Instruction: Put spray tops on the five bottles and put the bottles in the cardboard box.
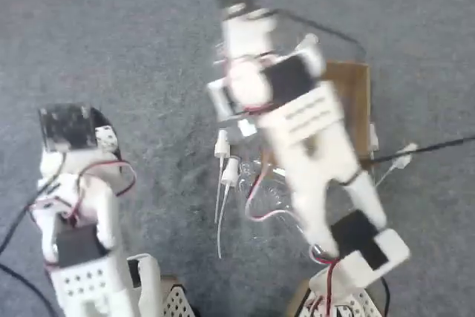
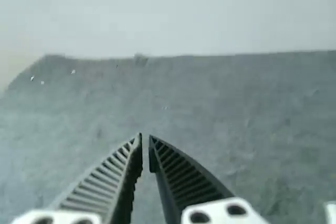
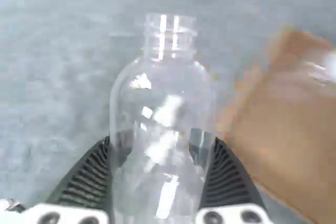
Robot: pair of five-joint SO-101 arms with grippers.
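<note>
on the left, the left end effector point(image 2: 145, 139) hangs over bare grey surface point(image 2: 247, 108). its ribbed jaws are drawn almost together, with only a thin slit between the tips and nothing in them. nearer the middle of the high view, two white spray tops point(image 1: 221, 145) lie side by side on the surface, their long thin dip tubes trailing from them. a third spray top point(image 1: 404, 157) lies farther right, beyond the box. the right end effector point(image 3: 163, 142) is nearly closed, with the body of a clear bottle point(image 3: 163, 93) at its jaws. the bottle's open threaded neck points away from the wrist and has no top on it. the cardboard box point(image 3: 294, 129) sits just beside the held bottle.

the bottle looks like thin, empty plastic: very light, smooth and probably slippery against the jaws, and soft enough to dent or pop out under a hard squeeze. the straight wall of the body, where the jaws sit now, seems the soundest hold, leaving the neck free for a top. the spray tops look light too. the stiff head is the part to grip, since the tubes would likely bend.
</note>
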